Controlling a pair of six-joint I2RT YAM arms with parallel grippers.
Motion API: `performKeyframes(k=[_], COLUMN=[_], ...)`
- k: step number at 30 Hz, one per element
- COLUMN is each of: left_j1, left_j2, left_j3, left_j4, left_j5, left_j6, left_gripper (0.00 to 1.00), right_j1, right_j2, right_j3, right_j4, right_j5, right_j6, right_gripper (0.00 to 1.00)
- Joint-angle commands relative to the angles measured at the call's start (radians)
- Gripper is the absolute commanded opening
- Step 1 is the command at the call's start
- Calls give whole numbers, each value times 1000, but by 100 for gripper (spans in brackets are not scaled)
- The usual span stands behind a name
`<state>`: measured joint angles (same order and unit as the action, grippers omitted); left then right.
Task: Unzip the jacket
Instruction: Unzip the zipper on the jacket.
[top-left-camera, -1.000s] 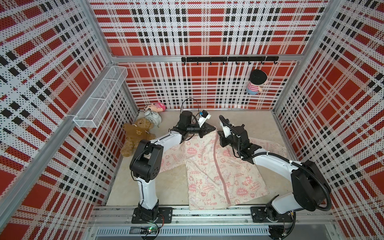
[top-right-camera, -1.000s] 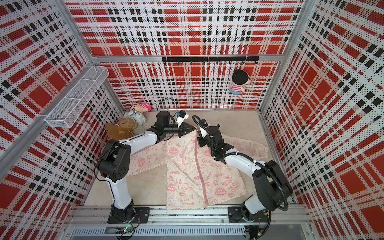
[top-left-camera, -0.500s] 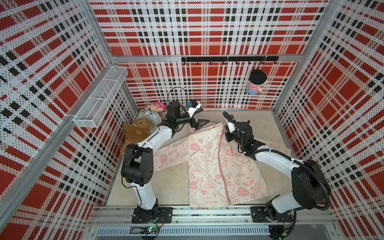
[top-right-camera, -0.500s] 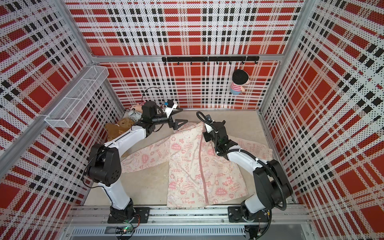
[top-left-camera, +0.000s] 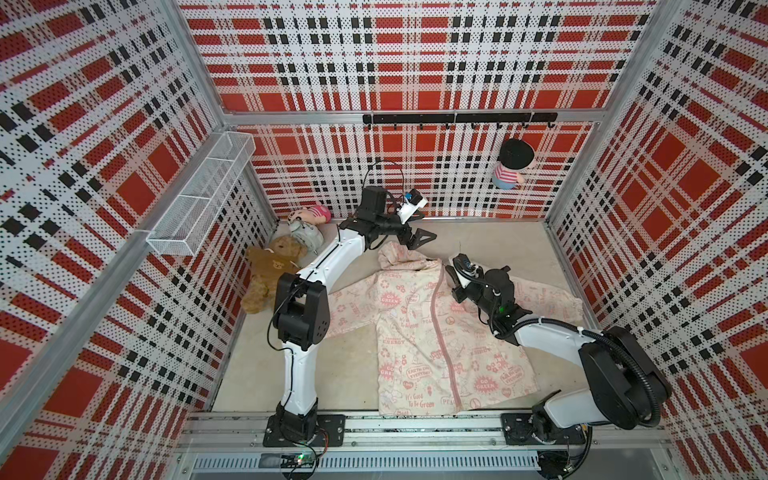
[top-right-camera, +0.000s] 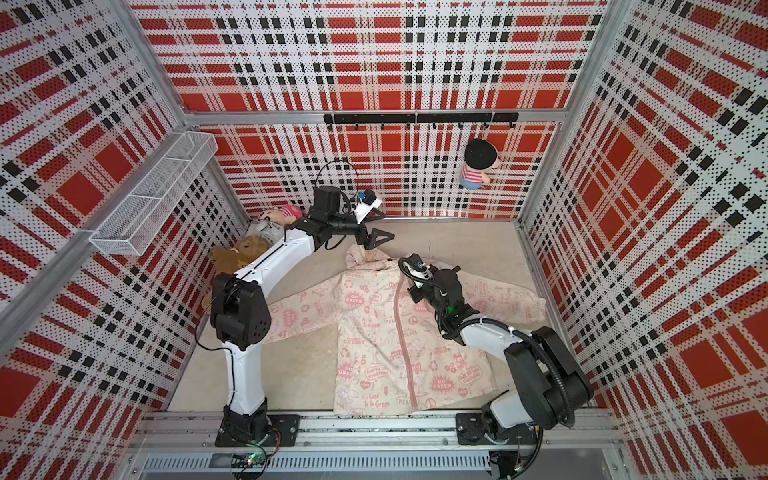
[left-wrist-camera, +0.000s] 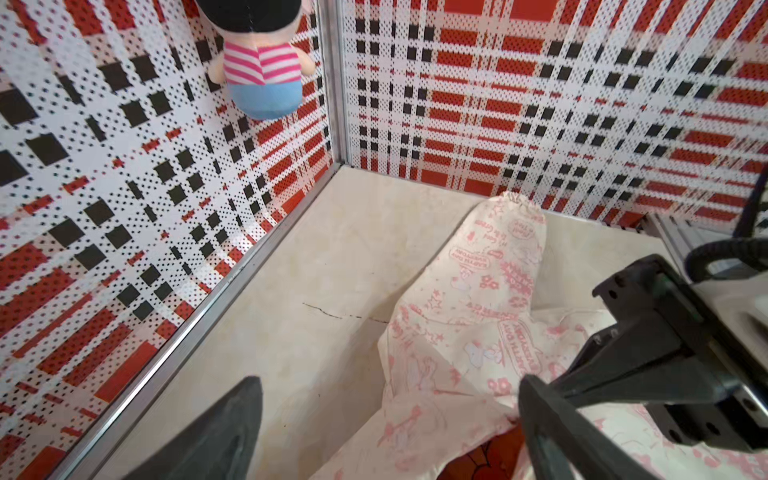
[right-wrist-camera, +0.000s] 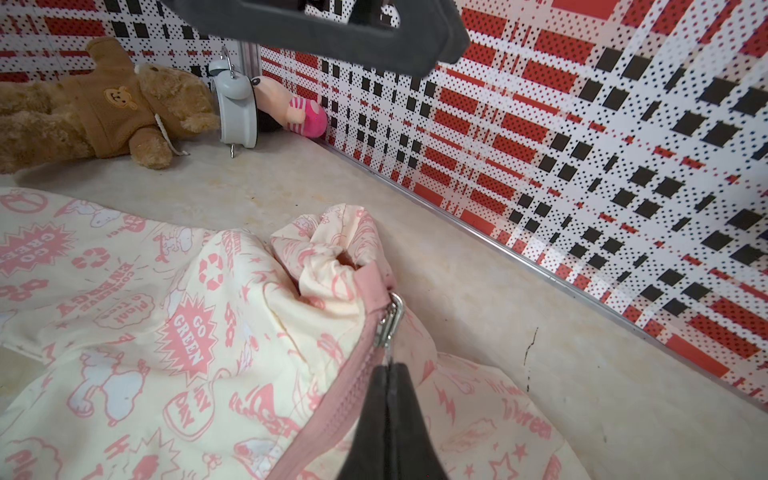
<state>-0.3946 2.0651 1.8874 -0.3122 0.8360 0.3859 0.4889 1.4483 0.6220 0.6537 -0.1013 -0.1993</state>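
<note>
Cream hooded kids' jacket w/ pink cartoon prints (top-left-camera: 415, 332) lies flatter than a sec ago. Its top was bunched btwn both grippers; now the hood (top-left-camera: 395, 257) lies crumpled behind the collar and both sleeves are spread. It sits front-up, mid on the pale tabletop (top-left-camera: 498, 241).

Long axis runs back-to-front: hood at the far end, hem (top-left-camera: 419, 409) at the rail by the arm bases. The pink zipper (top-left-camera: 441, 332) traces that line, slightly slanted, closed top to bottom.

Black left gripper (top-left-camera: 420, 227) has let go and backed off. Its jaws are spread wide, holding nothing, hanging just over the hood tip. Black right gripper (right-wrist-camera: 388, 374) is at the collar, fingers pressed together on the small silver zipper pull (right-wrist-camera: 390, 322).

So I reckon straightening is done and the left gripper comes back down to the collar next. W/ no hold on the collar, the fabric may drag along instead of the slider running.
</note>
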Motion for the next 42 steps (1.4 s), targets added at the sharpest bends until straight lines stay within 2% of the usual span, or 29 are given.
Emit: performKeyframes(k=[1,3,4,5,6,9,12,15,19,25,33,37,42], left_j1=[-16,-24,-25,-31,-34,-56,-76,-81,-80,-76,-65,-78,-89], left_j2=[-3,-14,-21,-27,-29,-34,-29,-12,-18,-55,-99,-109,-110], left_j3=[24,11,-3,-15,-21,-40,-44,-26,-20,-49,-98,-116,-125], left_j4=[-154,-192,-199,-208,-216,-254,-269,-301,-343,-384,-388,-409,-401], left_j5=[-49,-59,-60,-62,-66,-77,-74,-50,-1,17,67,51,23], left_j6=[76,106,115,120,128,165,182,199,243,303,345,385,389], left_gripper=[87,73,61,43,35,55,59,57,47,41,45,46,53], right_j1=[6,11,14,23,28,49,77,91,93,94,99,100,100], right_j2=[-19,-16,-14,-14,-13,-17,-8,-5,2,6,14,17,14], right_j3=[13,19,20,24,25,27,37,41,64,79,88,97,96], right_j4=[129,118,112,107,103,91,66,56,11,-3,-29,-41,-44], right_j5=[9,29,44,64,74,92,119,141,156,181,196,195,189], right_j6=[-137,-179,-198,-218,-231,-258,-291,-302,-308,-319,-323,-316,-314], right_gripper=[0,0,0,0,0,0,0,0,0,0,0,0,0])
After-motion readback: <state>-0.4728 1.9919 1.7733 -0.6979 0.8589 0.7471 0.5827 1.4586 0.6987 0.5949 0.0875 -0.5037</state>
